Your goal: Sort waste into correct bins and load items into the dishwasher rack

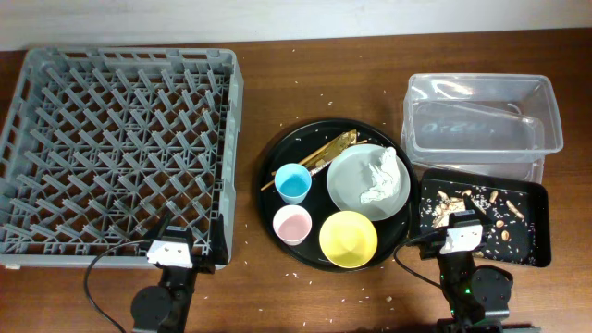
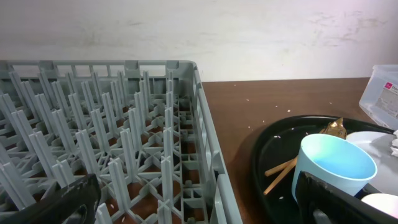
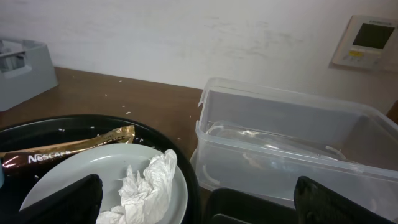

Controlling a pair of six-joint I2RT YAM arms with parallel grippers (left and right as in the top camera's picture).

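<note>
On the far left there's one dishwasher rack (image 1: 120, 153), grey, all pegs, nothing loaded in it. The left gripper (image 1: 173, 245) sits at its near right corner with its fingers spread wide and nothing between them. In its wrist view each finger only pokes in at a bottom corner.

Next comes one round black tray (image 1: 277, 208) in the middle of the table (image 1: 370, 83), and pretty much everything is on it:
- two cups: a blue cup (image 1: 293, 182), with a pink cup (image 1: 292, 224) just in front of it
- one yellow bowl (image 1: 348, 238) at the near edge
- one grey-green plate (image 1: 350, 180) with one crumpled tissue (image 1: 379, 176) lying on it
- one gold wrapper (image 1: 333, 148) along the plate's far-left side, reading Nescafé in the right wrist view
- the chopsticks (image 2: 278, 169), which look like two sticks, though they run under the wrapper and behind the blue cup, so I only see their ends

On the right is one clear tub (image 1: 481, 85) at the back. There's something see-through inside it that I can't make out. In front of it is one small black tray (image 1: 538, 222) speckled with food scraps. The right gripper (image 1: 462, 227) is over that tray's near left corner and hides it from above. Its fingers are wide apart too, holding nothing.

White crumbs (image 1: 298, 274) are scattered across the table. A wall panel (image 3: 367, 40) shows up in the right wrist view, and the tub is cut off at that frame's right edge.
</note>
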